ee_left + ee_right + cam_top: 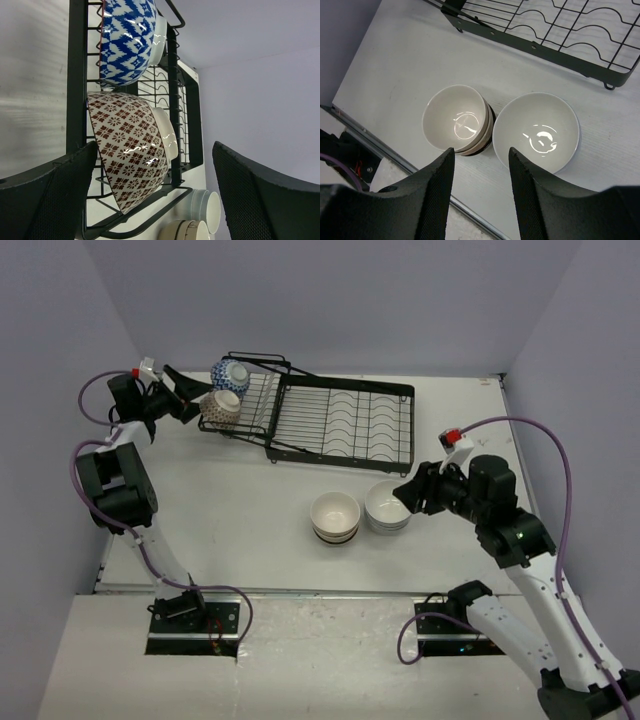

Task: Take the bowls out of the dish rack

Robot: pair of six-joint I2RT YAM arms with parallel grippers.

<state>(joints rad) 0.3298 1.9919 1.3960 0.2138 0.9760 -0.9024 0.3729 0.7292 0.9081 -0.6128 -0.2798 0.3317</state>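
The black wire dish rack (340,420) stands at the back of the table. Two bowls lean in its left angled section: a blue-and-white one (230,373) (127,40) and a brown-patterned one (222,410) (132,155). My left gripper (190,398) (154,150) is open wide just left of the brown-patterned bowl, whose base is near one finger. On the table sit a stack of cream bowls with a dark band (335,517) (457,120) and white bowls (388,505) (536,131). My right gripper (412,492) (481,152) hovers open and empty above them.
The rack's large rectangular section (560,30) holds no bowls. The table's near edge (395,155) runs just below the two stacks. Purple walls close in the left, back and right sides.
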